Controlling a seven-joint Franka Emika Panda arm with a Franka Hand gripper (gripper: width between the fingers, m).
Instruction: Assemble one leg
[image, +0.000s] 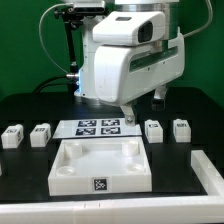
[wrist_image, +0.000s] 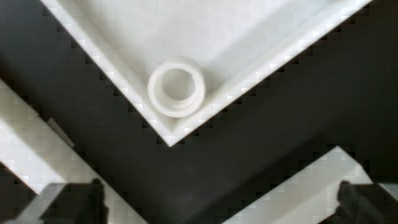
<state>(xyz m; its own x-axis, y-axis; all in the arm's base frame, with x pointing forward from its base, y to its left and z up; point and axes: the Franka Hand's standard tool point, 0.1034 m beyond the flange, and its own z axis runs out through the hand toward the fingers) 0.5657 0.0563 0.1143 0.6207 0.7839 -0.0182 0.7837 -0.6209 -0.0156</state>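
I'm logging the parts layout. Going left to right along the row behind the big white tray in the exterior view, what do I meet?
A small white plastic leg block → second leg block → flat white marker board → third leg block → fourth leg block, nearest the exterior view's right.

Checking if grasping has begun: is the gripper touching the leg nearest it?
Apart. The exterior view shows the gripper high above the table, with a clear gap to the nearest leg; the wrist view shows nothing between its open fingers.
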